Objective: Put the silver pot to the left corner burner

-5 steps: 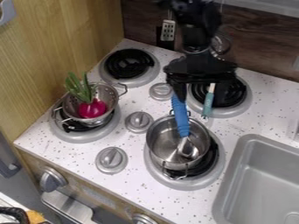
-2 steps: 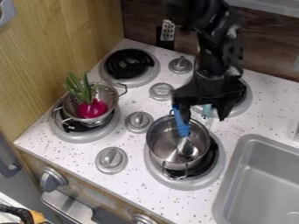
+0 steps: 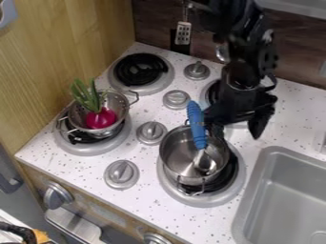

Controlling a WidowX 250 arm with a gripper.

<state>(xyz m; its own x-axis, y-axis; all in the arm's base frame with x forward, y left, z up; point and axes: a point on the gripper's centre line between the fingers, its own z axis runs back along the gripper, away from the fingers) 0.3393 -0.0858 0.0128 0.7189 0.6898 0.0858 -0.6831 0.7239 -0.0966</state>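
Jaws of the black two-finger gripper (image 3: 236, 132) parted, fingers spread and pointing down, nothing between them. One finger beside the far right part of the rim of the shiny silver metal pot (image 3: 176, 153); whether they touch, cannot tell. Other finger farther right, over the white speckled counter (image 3: 283, 114). Black arm (image 3: 245, 52) rises behind to the top edge.

Pot sits upright on the near right burner (image 3: 232, 187), a black coil in a grey round pan. In it leans a metal spoon (image 3: 205, 162), bowl down inside, blue ribbed handle (image 3: 196, 125) projecting past the far rim, just left of the gripper.

Far right burner (image 3: 213, 93) partly hidden by the arm. Four grey round knobs (image 3: 151, 132) between the left and right burners, in a slanting row. Near left burner (image 3: 89, 148) bears a small silver colander (image 3: 118, 102) holding a magenta bulb-shaped vegetable (image 3: 100, 118) with green leaves. Far left burner (image 3: 140, 70), a black coil, behind it. Grey sink (image 3: 280, 195) at lower right. Slotted metal spatula (image 3: 183, 33) upright against the dark wood wall (image 3: 149, 24).
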